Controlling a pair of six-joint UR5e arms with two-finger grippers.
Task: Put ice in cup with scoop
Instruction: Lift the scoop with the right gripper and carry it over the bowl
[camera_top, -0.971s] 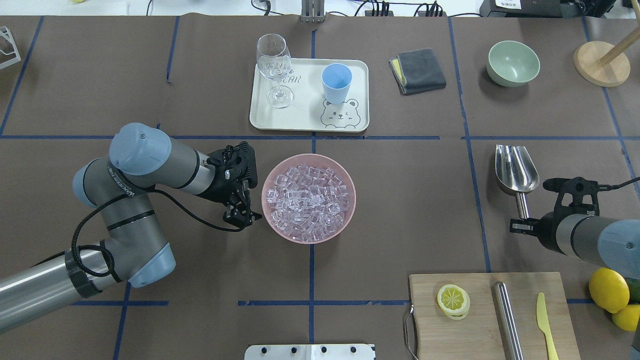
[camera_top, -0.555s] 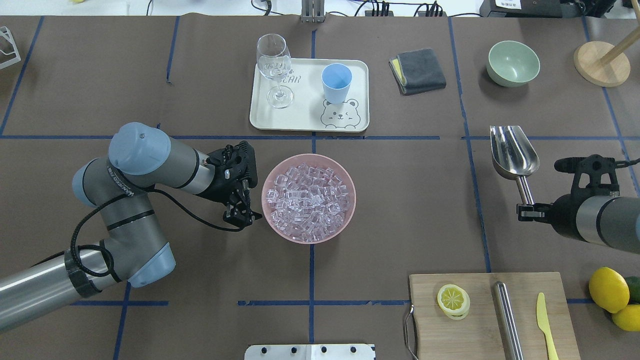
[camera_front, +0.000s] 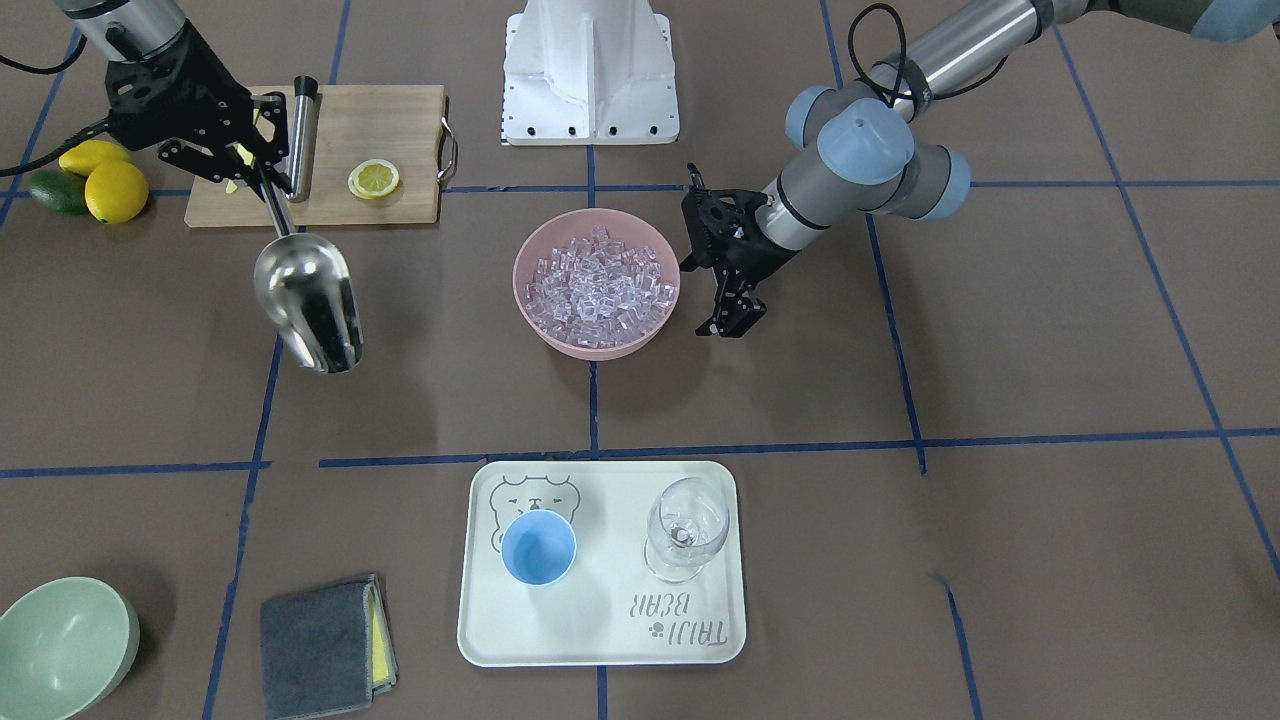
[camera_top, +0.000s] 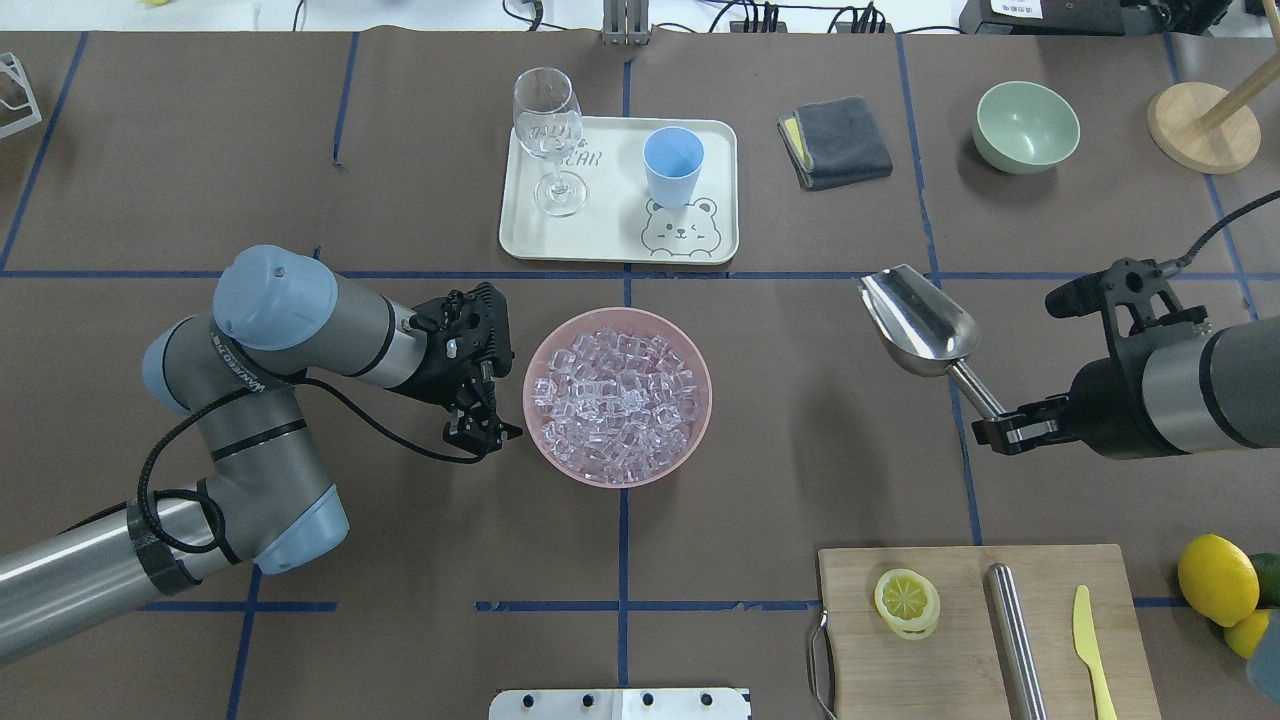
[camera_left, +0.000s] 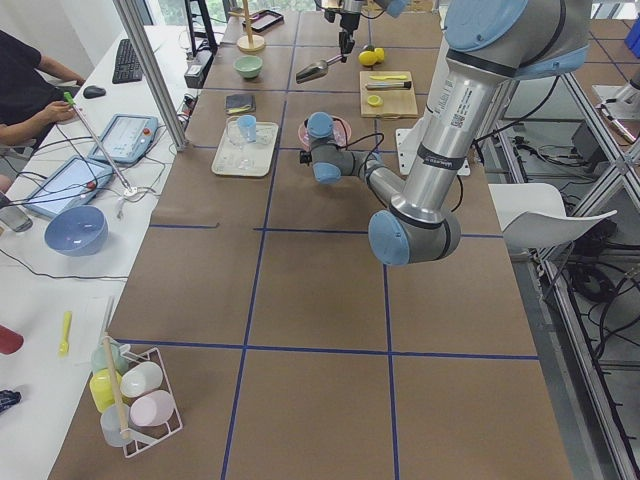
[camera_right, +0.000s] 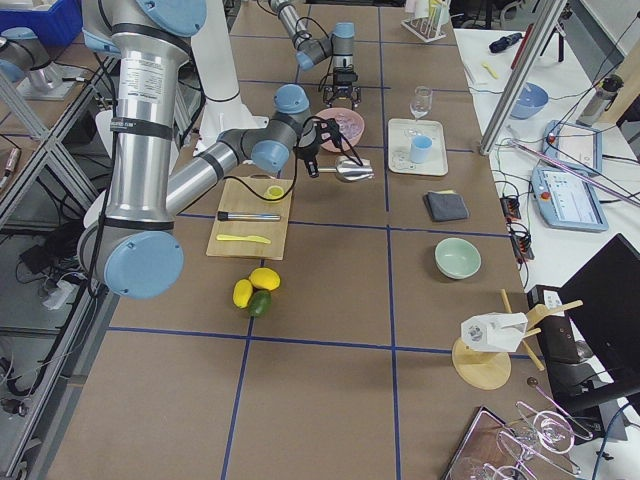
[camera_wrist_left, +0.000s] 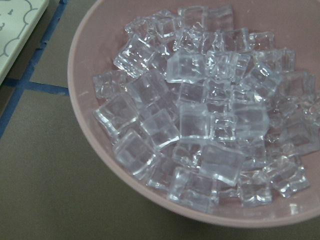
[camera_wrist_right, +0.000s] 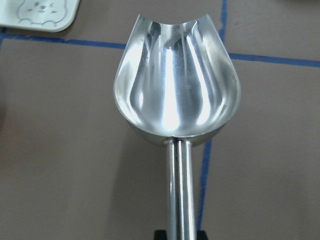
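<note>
Where the scoop (camera_top: 918, 322) hangs: above bare table in the robot's right half, between the pink bowl (camera_top: 529, 395) and the right edge, apart from both. Its shiny trough is empty in the right wrist view. The mouth is turned toward the far edge and partly toward the bowl.
Right gripper (camera_top: 1005, 430): fingers clamped on the end of the scoop's thin bar handle, with the trough reaching out ahead of them.
Left gripper (camera_top: 483, 432): pointing down just beside the pink bowl's rim, on the side toward the table's left edge. It has hold of nothing, and its fingers stand wide apart.
Ice (camera_top: 615, 390): clear cubes heaped in the pink bowl, filling it close to the rim.
Bowl's place: the middle of the table.
Cup (camera_top: 673, 160): upright on the tray (camera_top: 610, 238), on the half nearer the right edge, just behind the bear drawing. Its inside shows plain blue.
Tray's place: by the middle of the far edge.
Wine glass (camera_top: 548, 125): upright on the same tray, on the half nearer the left edge, apart from the cup.
Grey cloth (camera_top: 838, 140): folded, along the far edge between the tray and the green bowl (camera_top: 1008, 158).
Green bowl's place: toward the far right corner.
Cutting board (camera_top: 960, 650): at the near edge, toward the near right corner. On it lie a lemon slice (camera_top: 906, 600), a steel cylinder (camera_top: 1015, 640) and a yellow knife (camera_top: 1090, 640), each apart from the others.
</note>
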